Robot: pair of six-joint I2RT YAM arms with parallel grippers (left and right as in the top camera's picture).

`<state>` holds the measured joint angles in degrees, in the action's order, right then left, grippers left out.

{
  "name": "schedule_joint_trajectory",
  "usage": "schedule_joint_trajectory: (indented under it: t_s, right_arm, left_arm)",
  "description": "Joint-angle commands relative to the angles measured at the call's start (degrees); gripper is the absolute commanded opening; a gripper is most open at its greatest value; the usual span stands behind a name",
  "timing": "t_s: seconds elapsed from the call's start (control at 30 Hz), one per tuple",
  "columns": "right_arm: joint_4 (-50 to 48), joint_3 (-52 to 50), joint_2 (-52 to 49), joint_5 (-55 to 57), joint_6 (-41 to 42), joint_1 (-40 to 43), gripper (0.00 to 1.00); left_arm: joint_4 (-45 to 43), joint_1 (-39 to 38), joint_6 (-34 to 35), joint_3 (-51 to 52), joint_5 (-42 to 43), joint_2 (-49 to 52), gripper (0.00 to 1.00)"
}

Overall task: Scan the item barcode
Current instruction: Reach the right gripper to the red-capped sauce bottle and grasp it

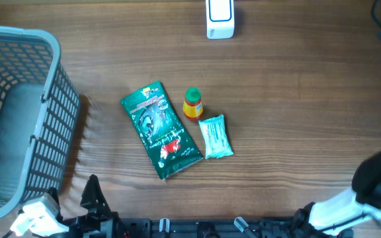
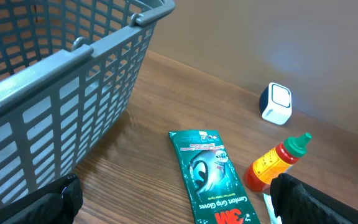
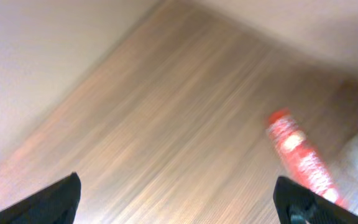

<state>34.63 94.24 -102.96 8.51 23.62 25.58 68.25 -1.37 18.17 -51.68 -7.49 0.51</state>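
The wood table [image 1: 296, 112] holds three possible items close together at its middle: a green pouch [image 1: 161, 130], a small bottle [image 1: 192, 103] and a pale packet [image 1: 215, 137]. A white scanner [image 1: 219, 18] stands at the far edge. The pouch looks light, floppy and slick, best pinched at a free edge, while the stiff bottle suits a grip across its body. The basket [image 1: 63, 125] at left shows nothing inside, and the left gripper [image 2: 176, 202] waits near, the right gripper [image 3: 182, 202] away at the far right, both with fingers spread, empty.
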Motion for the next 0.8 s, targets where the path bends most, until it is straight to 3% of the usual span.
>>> schedule_joint_trajectory:
  t_s: [0.0,0.1,0.13,0.23,0.33,0.43,0.5,0.63,0.77]
  right_arm:
    - [9.8,-0.1,4.7,-21.2,20.2,-5.9,1.00]
    - [21.9,-0.2,4.6,-28.2,25.8,-12.7,1.00]
    - [23.3,-0.2,4.6,-28.4,21.4,-15.6,1.00]
    - [23.5,-0.2,4.6,-28.3,-6.7,-28.5,1.00]
    - [22.7,-0.2,4.5,-27.4,-20.7,-41.2,1.00]
    - [21.2,-0.2,4.4,-24.8,-28.3,-50.2,1.00]
    - [19.4,-0.3,3.2,-19.8,-30.6,-54.6,1.00]
    - [18.3,-0.3,-2.6,-22.7,-37.4,-60.2,1.00]
    - [16.3,-0.3,-7.1,-20.1,-37.4,-61.8,0.97]
  left_arm:
    - [-0.1,0.4,0.3,0.0,-0.1,-0.2,1.00]
    - [-0.1,0.4,0.3,0.0,-0.1,-0.2,1.00]
    - [-0.1,0.4,0.3,0.0,-0.1,-0.2,1.00]
    - [-0.1,0.4,0.3,0.0,-0.1,-0.2,1.00]
    - [-0.1,0.4,0.3,0.0,-0.1,-0.2,1.00]
    - [-0.1,0.4,0.3,0.0,-0.1,-0.2,1.00]
    - [-0.1,0.4,0.3,0.0,-0.1,-0.2,1.00]
    - [-0.1,0.4,0.3,0.0,-0.1,-0.2,1.00]
    - [-0.1,0.4,0.3,0.0,-0.1,-0.2,1.00]
